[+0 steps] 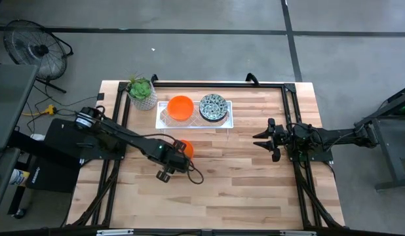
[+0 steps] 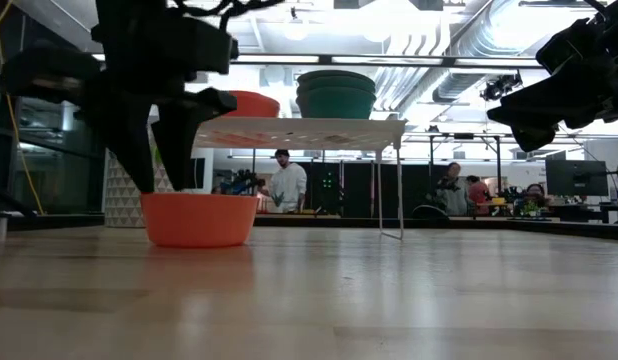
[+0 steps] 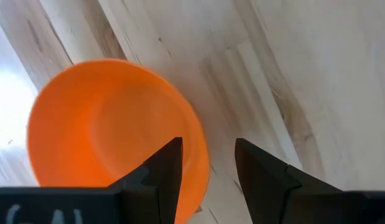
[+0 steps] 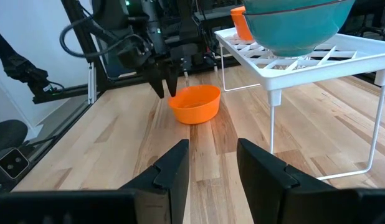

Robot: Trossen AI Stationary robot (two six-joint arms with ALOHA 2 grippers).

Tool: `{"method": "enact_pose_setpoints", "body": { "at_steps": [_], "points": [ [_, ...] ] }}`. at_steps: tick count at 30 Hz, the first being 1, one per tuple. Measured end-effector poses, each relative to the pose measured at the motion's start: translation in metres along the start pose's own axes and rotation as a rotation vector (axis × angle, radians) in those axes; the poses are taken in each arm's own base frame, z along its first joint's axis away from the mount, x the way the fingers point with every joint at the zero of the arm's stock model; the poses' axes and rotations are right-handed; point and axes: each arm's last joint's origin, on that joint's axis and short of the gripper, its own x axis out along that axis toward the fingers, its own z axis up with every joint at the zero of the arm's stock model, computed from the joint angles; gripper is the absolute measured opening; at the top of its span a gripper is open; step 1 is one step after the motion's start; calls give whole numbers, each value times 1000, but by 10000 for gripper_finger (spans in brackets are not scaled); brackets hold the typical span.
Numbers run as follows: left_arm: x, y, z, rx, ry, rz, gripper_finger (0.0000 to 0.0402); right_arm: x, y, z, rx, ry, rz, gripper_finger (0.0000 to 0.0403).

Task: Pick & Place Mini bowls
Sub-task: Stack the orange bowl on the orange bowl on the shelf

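Plain bright orange mini bowl (image 3: 111, 134) sat upright on the worktop (image 1: 242, 183), left gripper (image 3: 208, 168) open astride its rim; right gripper (image 4: 212, 163) open, empty

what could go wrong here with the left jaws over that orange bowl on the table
1. The left gripper straddles one rim of the orange bowl with open jaws; a grip on a single edge may tip the bowl or let it slip.
2. The white rack already carries an orange bowl and a patterned stack, and a lifted bowl might clip its edge.
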Motion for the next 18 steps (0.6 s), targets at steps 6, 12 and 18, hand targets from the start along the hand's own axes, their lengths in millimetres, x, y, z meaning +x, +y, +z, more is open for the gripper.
{"method": "enact_pose_setpoints", "body": {
  "at_steps": [6, 12, 18],
  "points": [
    [10, 0, 0, -6, 37, 27, 143, 0, 0, 0, 0, -1, 0, 122],
    [24, 3, 1, -46, 72, 33, 143, 0, 0, 0, 0, 0, 0, 122],
    [27, 4, 2, -82, 70, 21, 138, 0, 0, 0, 0, -1, -1, 122]
  ]
}}
